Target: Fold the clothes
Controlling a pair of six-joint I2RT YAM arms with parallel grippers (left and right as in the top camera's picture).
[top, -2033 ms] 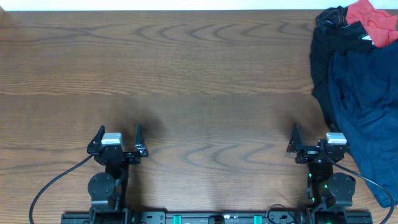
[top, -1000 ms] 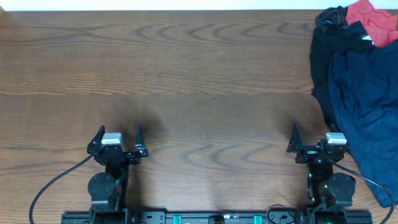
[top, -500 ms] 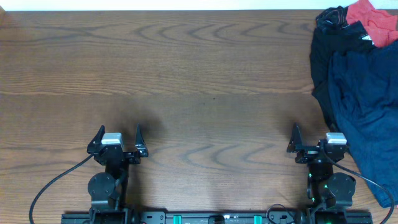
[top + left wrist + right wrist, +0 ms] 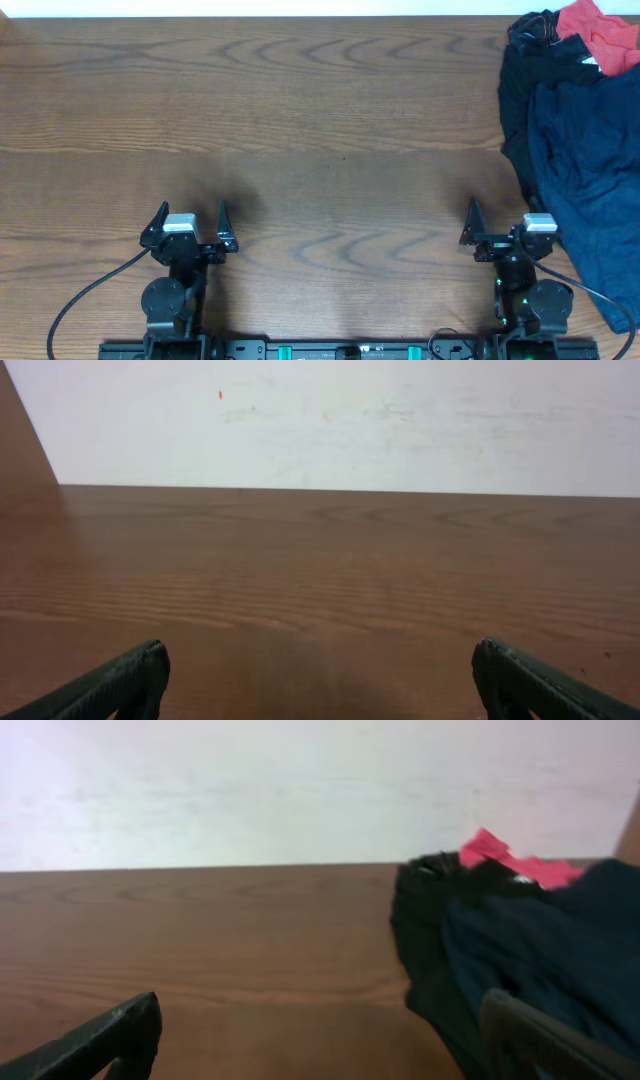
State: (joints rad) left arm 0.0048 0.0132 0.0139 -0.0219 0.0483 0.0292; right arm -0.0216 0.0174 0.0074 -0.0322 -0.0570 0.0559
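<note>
The clothes (image 4: 590, 170), a crumpled dark navy garment, lie in a heap at the table's right edge. In the right wrist view the clothes (image 4: 560, 940) fill the right side. My right gripper (image 4: 506, 220) sits near the front edge just left of the heap, open and empty. Whether its right finger touches the navy cloth I cannot tell. In its own view the right gripper (image 4: 322, 1015) has bare wood and, on the right, dark cloth in view between its fingers. My left gripper (image 4: 191, 215) rests open at the front left, far from the clothes. Seen from the wrist, the left gripper (image 4: 320, 660) is empty.
Black garments (image 4: 520, 90) lie under and behind the navy heap, with a red cloth (image 4: 600, 35) on top at the far right corner. The wooden table (image 4: 300, 120) runs back to a white wall (image 4: 340, 420).
</note>
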